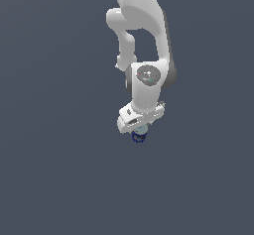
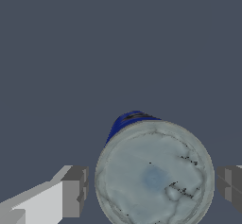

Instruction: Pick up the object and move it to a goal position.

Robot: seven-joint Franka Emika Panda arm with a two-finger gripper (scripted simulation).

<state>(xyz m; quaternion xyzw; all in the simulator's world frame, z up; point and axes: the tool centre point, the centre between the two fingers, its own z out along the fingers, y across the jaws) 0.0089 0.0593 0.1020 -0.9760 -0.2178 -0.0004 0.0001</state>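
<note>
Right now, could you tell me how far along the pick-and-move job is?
Done: the white gripper is lowered over the small blue-sided cylinder with a pale grey top. In hand: the grey fingers flank it with a gap on the left, not yet closed. Left: grasping, lifting, carrying to the goal.

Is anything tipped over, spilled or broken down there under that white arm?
Nothing stands out. The small can stands upright with its pale round top facing the wrist camera, between the two grey fingers of the gripper, a gap showing on the left. No spill or damage shows.
</note>
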